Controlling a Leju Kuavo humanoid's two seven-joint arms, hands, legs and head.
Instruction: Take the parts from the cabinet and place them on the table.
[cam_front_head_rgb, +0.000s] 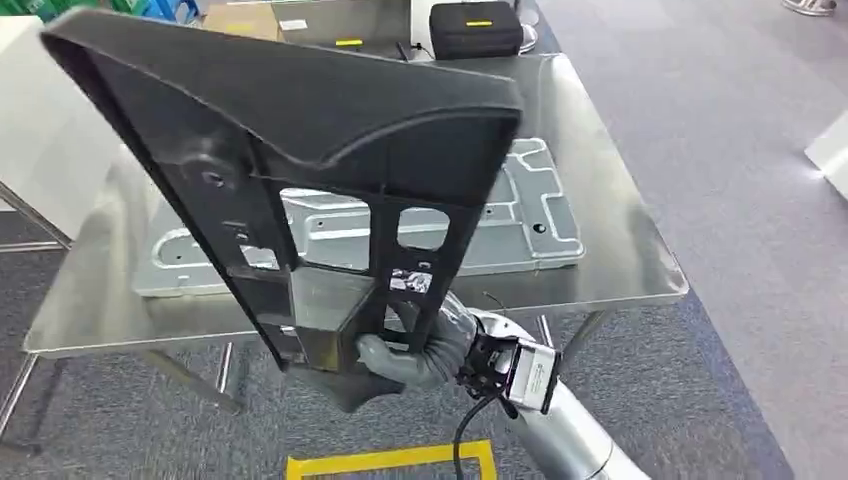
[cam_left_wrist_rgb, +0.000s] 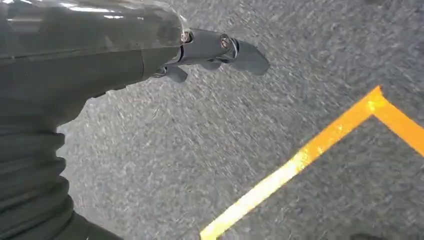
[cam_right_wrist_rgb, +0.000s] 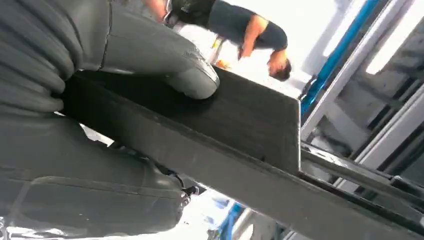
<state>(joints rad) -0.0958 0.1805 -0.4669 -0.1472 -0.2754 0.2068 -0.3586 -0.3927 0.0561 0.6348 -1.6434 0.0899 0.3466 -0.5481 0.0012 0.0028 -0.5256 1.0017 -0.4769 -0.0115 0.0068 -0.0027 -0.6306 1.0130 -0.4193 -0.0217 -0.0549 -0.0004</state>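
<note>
Right hand (cam_front_head_rgb: 400, 355) at bottom centre of the head view grips the lower end of a big black panel (cam_front_head_rgb: 300, 130), thumb (cam_right_wrist_rgb: 192, 80) pressed on its flat face. The panel is held up tilted, filling the upper left and centre, in front of the steel table (cam_front_head_rgb: 620, 250). A silver sheet-metal part (cam_front_head_rgb: 520, 210) lies flat on the table behind it. A black case (cam_front_head_rgb: 475, 28) sits at the table's far end, top of frame. Left hand (cam_left_wrist_rgb: 210, 50) hangs over grey carpet near yellow floor tape (cam_left_wrist_rgb: 300, 160), holding nothing, fingers loose. A person (cam_right_wrist_rgb: 240, 30) stands in the background.
</note>
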